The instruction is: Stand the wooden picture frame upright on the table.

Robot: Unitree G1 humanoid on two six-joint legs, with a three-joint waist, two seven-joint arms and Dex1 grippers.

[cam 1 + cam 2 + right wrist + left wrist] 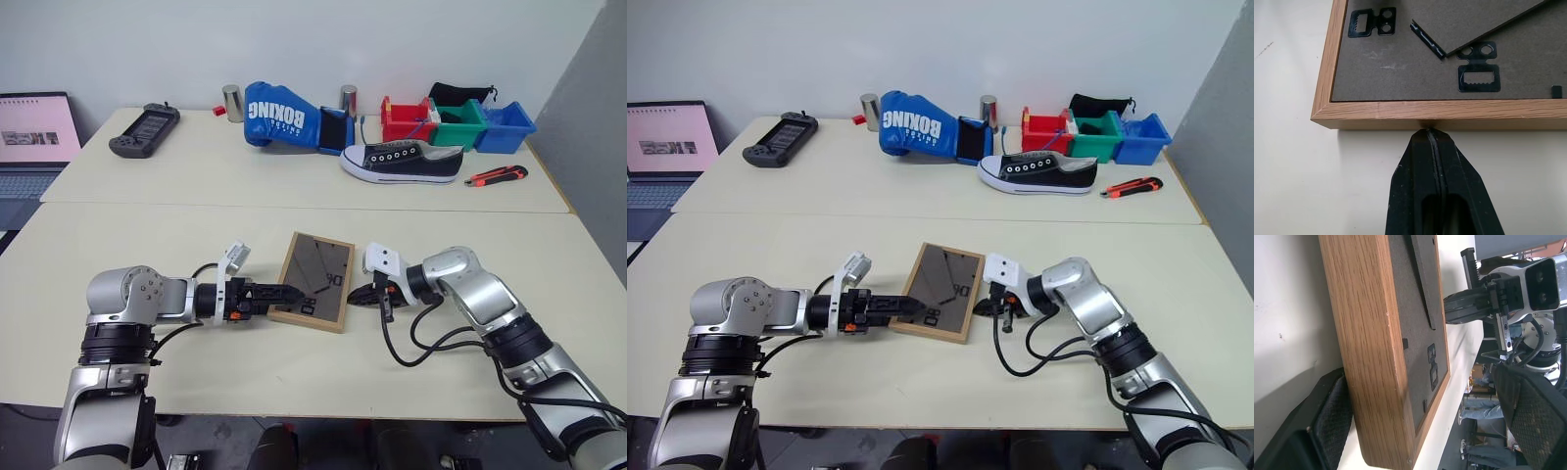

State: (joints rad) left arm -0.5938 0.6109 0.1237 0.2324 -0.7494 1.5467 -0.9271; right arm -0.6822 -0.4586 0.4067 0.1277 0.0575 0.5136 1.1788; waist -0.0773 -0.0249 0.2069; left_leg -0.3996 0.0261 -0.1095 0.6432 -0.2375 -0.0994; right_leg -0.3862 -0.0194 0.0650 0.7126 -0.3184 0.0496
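I am bracing the face-down picture frame (pixel 314 281) with my pinched-shut right gripper (pixel 1428 133); wide-open left gripper (pixel 277 292) straddling its left edge must clamp, then lift.

The pale beige tabletop (pixel 147 245) carries the wooden picture frame (pixel 313 281), lying back-up near the middle. Toward the far edge lie a black handheld game console (pixel 144 129), a blue boxing glove (pixel 284 118), two metal cylinders (pixel 232 102), a black-and-white sneaker (pixel 404 162), red, green and blue bins (pixel 456 124) and a utility knife (pixel 496 176). A laptop (pixel 34 142) sits at the far left.
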